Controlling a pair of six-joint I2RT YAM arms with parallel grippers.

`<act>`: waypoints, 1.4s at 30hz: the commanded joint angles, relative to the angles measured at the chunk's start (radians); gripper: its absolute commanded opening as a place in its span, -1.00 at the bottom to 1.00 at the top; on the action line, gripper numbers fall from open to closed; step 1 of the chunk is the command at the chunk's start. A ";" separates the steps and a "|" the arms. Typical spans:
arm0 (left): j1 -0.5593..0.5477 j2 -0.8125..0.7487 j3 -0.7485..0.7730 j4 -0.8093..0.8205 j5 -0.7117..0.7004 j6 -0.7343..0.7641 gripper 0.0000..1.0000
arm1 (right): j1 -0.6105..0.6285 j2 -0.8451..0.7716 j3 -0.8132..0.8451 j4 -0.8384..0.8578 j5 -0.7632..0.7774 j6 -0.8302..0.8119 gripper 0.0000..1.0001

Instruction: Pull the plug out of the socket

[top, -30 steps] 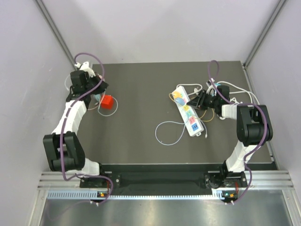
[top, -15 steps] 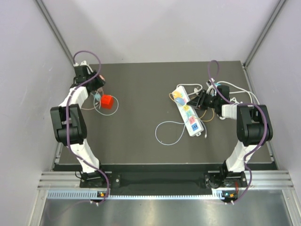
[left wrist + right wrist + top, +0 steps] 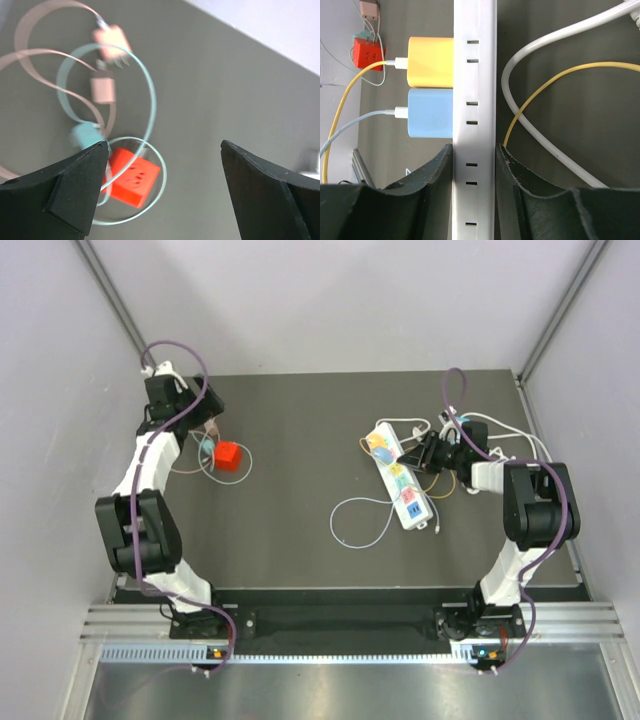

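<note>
The white socket strip (image 3: 400,483) lies at the right of the table, and my right gripper (image 3: 424,453) is shut on its side. In the right wrist view both jaws press the strip (image 3: 474,125), with my right gripper (image 3: 474,167) just below a yellow plug (image 3: 431,61) and a blue plug (image 3: 430,113) that sit in it. At the far left my left gripper (image 3: 203,427) hangs open above a red cube plug (image 3: 227,455). In the left wrist view, the red plug (image 3: 131,176) lies on the table inside a loop of pale cable, near the left finger (image 3: 75,190) of my left gripper (image 3: 165,185).
Beside the red plug lie a teal plug (image 3: 86,135) and two pink plugs (image 3: 111,41) with looped cables. A thick white cord (image 3: 545,130) and a yellow cable (image 3: 545,85) run beside the strip. A thin white cable loop (image 3: 362,520) lies left of the strip.
My left gripper has opened wide and drawn back toward the far left corner, leaving the red plug on the table. The right gripper keeps its hold on the strip.
</note>
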 commanded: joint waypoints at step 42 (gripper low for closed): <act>-0.811 0.271 -0.176 0.657 0.046 -0.619 0.37 | -0.014 -0.015 0.029 0.086 -0.040 0.026 -1.00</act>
